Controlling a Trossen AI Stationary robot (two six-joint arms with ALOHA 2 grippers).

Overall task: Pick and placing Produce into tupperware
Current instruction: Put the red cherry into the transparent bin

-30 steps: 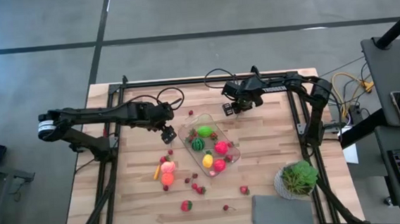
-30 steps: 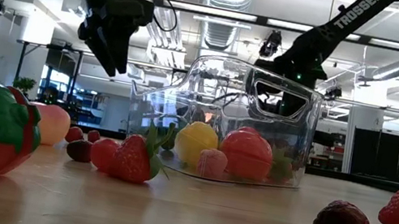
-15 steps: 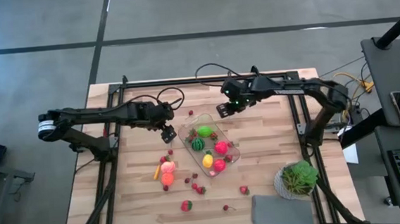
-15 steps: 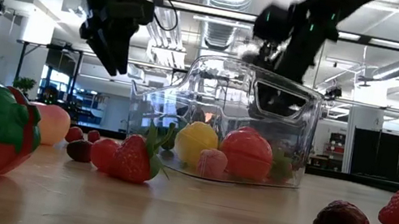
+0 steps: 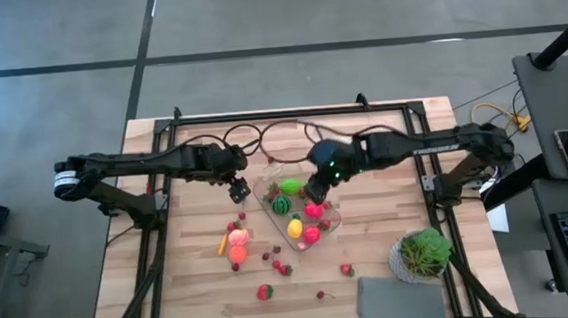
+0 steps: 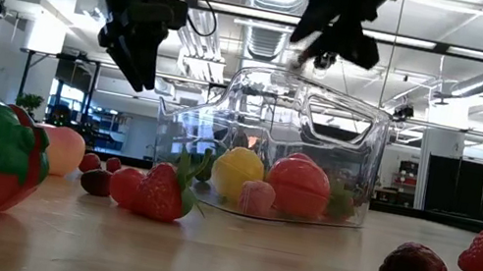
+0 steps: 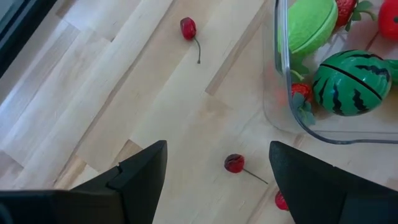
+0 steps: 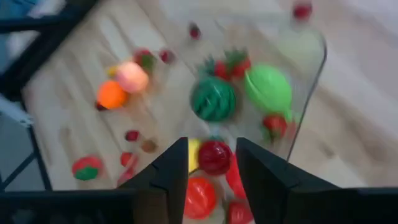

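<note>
Inside the tupperware (image 5: 269, 194): watermelon (image 7: 350, 83), green fruit (image 7: 310, 26), red pieces. Right gripper (image 8: 212, 157) overhead, opening; left gripper (image 7: 216, 165) spread, empty.

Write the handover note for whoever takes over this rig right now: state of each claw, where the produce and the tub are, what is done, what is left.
Left claw: open, empty, hovering beside the tupperware.
Right claw: opening, above the tupperware.
Done: watermelon, green fruit, yellow fruit and several red pieces sit in the tub.
Left: drop the held fruit in, then collect the loose pieces on the table: cherries, orange fruit, strawberries.
</note>
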